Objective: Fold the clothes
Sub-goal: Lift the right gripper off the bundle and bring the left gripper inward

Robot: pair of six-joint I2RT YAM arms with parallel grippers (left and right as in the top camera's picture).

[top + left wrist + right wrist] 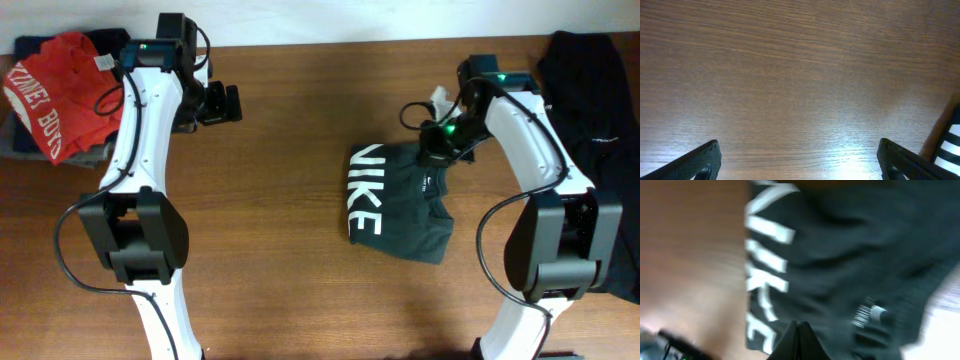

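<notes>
A dark grey-green T-shirt with big white NIKE lettering (400, 200) lies crumpled and partly folded on the wooden table right of centre. My right gripper (437, 152) is at its top edge near the collar. In the right wrist view the fingers (799, 326) are pressed together over the blurred shirt (850, 255), with no cloth seen between them. My left gripper (218, 103) is open over bare wood at the back left, its fingers (800, 160) wide apart and empty. A corner of the white lettering (951, 145) shows at the right edge of the left wrist view.
A red T-shirt with white lettering (55, 90) lies on a pile of dark clothes (25, 145) at the back left corner. A black garment (592, 80) lies at the back right. The small white piece behind the right gripper is part of the gripper itself.
</notes>
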